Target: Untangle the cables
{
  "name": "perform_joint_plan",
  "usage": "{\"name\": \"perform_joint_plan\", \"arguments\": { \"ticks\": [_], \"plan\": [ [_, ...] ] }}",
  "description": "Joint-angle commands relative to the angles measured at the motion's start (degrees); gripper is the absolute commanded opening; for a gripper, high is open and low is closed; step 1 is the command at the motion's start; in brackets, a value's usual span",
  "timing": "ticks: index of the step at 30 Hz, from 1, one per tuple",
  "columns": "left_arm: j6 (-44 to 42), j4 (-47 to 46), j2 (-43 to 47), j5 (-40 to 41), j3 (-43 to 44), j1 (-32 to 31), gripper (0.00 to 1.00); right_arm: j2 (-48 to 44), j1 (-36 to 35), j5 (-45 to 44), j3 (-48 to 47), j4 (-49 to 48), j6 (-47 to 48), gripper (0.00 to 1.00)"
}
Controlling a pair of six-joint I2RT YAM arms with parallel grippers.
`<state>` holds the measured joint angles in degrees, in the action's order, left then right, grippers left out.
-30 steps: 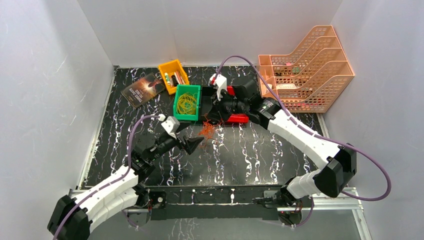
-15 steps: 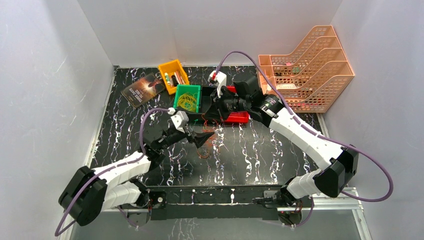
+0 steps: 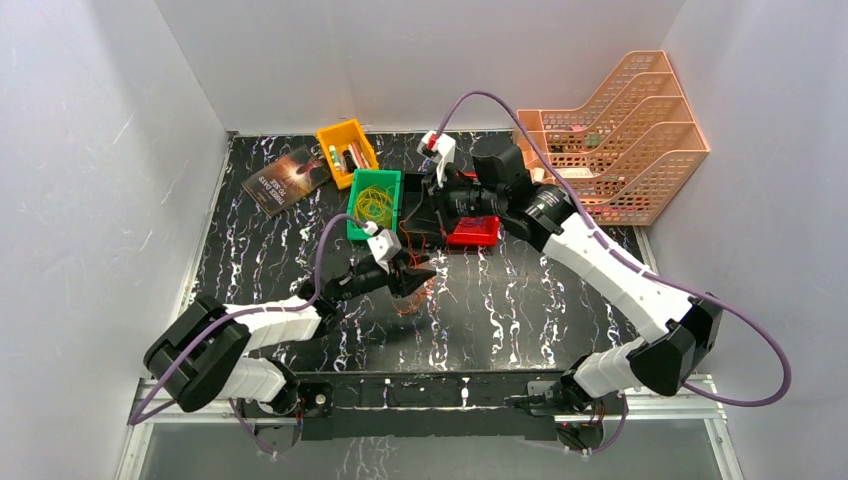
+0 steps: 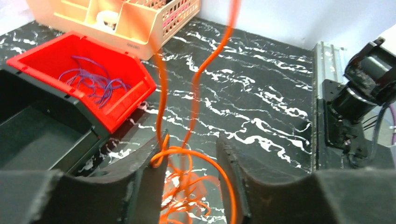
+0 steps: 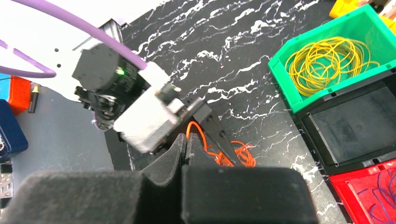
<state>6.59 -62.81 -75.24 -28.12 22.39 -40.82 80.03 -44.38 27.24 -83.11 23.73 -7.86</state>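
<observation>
A tangle of thin orange cables lies on the black marbled table in front of the bins. From this tangle, two strands rise taut out of the top of the left wrist view. My left gripper straddles the tangle, jaws apart with a loop between them that touches one finger. My right gripper hangs well above it, shut on an orange strand at its tips. More orange cable shows beyond the left finger. Yellow cables sit coiled in the green bin.
A red bin holding purple wire stands beside a black bin. A yellow bin of small items and a book lie at the back left. A peach file rack fills the back right.
My left arm has reached forward and right to the orange tangle, and its jaws have narrowed around the strands. My right gripper has drawn up and back a little, still shut.
</observation>
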Motion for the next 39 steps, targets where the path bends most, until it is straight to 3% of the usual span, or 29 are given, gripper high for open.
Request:
{"name": "perform_joint_plan", "arguments": {
  "ticks": [1, 3, 4, 17, 26, 29, 34, 37, 39],
  "plan": [
    [-1.1, -3.7, -2.2, 3.4, -1.4, -0.4, 0.30, -4.0, -0.1, 2.3, -5.2, -2.9, -1.4, 0.00],
    [-1.0, -3.7, -3.5, 3.7, -1.7, -0.4, 0.14, -4.8, -0.1, 3.0, -6.3, -3.1, -1.3, 0.00],
    [-0.8, -3.7, -4.5, 3.8, -1.8, -0.4, 0.11, -5.2, -0.1, 3.2, -6.8, -3.1, -1.1, 0.00],
    [1.2, -3.7, -8.0, 5.2, -4.3, -0.4, 0.12, -13.3, -0.2, -2.7, -13.1, -4.3, 1.4, 0.00],
    [3.2, -3.6, -8.9, 6.5, -6.5, -0.4, 0.12, -15.3, -0.1, -12.8, -17.4, -5.1, 5.0, 0.00],
    [6.1, -2.5, -6.7, 11.1, -7.8, -0.4, 0.20, -13.7, -0.1, -17.8, -18.2, -3.4, 5.0, 0.00],
    [9.0, 9.9, 2.1, 19.4, -7.3, -0.4, 0.36, -12.1, -0.1, -23.3, -17.1, -3.1, 3.1, 0.00],
    [10.3, 17.0, 7.2, 22.3, -6.9, -0.4, 0.58, -11.0, -0.1, -26.6, -16.1, -3.1, 2.7, 0.00],
    [11.3, 22.0, 10.8, 25.0, -6.4, -0.3, 0.64, -9.9, -0.1, -28.4, -15.8, -2.7, 2.6, 0.00]
  ]
}}
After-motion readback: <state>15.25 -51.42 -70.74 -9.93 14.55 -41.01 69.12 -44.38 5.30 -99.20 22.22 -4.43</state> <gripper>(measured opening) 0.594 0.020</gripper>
